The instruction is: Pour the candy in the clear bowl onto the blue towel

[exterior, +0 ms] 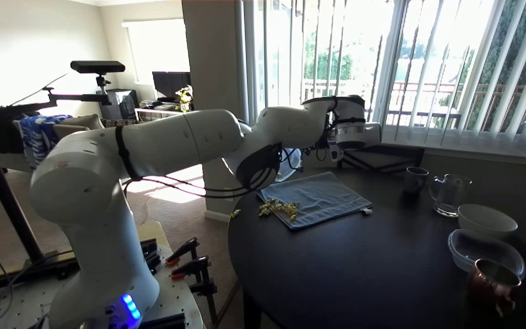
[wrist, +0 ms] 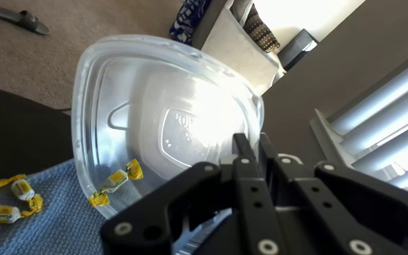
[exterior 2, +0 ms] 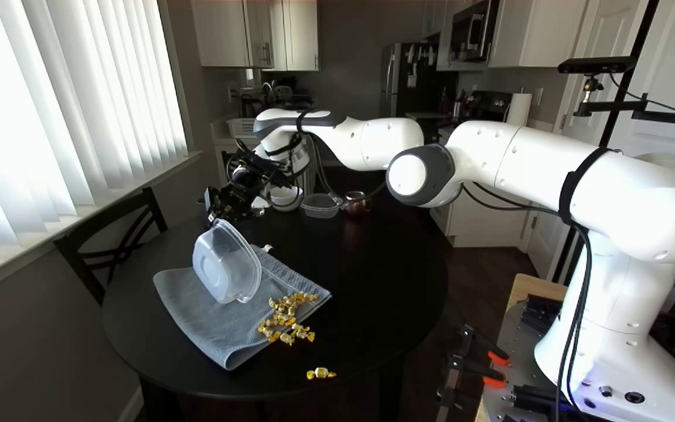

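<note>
My gripper [wrist: 253, 141] is shut on the rim of the clear bowl [wrist: 147, 106]. The bowl is tipped on its side above the blue towel [exterior 2: 214, 322], as an exterior view shows [exterior 2: 226, 264]. In an exterior view the arm partly hides the bowl [exterior: 292, 164]. One yellow-and-white wrapped candy [wrist: 116, 180] lies inside near the bowl's lower rim. The other candy [exterior 2: 285, 316] is a loose heap across the towel's edge, partly on the dark table; it also shows in an exterior view [exterior: 279, 208]. A single candy [exterior 2: 321, 373] lies apart near the table's edge.
The round dark table [exterior: 363, 274] also bears a white bowl [exterior: 486, 219], another clear container [exterior: 486, 256], a copper mug [exterior: 493, 285], a glass mug [exterior: 450, 194] and a grey cup [exterior: 414, 180]. A dark chair [exterior 2: 112, 249] stands by the window side.
</note>
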Controlling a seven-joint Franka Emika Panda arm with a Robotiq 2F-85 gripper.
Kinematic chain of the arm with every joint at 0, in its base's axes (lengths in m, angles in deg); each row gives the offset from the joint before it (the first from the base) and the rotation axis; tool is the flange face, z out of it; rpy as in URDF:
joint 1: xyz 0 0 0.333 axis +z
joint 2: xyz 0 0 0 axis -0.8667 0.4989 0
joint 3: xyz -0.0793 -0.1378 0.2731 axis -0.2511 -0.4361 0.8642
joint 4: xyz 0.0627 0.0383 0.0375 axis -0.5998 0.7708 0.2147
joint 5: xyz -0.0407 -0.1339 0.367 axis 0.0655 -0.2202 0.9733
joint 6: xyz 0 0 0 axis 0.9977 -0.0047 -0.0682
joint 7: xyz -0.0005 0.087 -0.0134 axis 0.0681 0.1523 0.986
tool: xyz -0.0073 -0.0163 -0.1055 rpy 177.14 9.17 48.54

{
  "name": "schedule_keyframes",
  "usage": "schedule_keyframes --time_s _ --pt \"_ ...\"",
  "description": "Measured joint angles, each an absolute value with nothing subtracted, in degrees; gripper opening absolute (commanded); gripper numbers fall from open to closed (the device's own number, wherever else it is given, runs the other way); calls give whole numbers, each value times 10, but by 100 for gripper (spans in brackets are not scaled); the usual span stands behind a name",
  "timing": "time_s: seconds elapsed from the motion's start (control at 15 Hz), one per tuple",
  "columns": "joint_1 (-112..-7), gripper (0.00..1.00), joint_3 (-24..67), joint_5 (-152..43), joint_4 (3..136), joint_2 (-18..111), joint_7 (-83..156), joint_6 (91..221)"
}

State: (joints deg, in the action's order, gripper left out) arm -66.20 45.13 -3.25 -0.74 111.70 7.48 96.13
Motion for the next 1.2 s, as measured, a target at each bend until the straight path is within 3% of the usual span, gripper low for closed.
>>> schedule_keyframes --time_s 1.2 --pt "-704 2 476 141 1 1148 -122 1016"
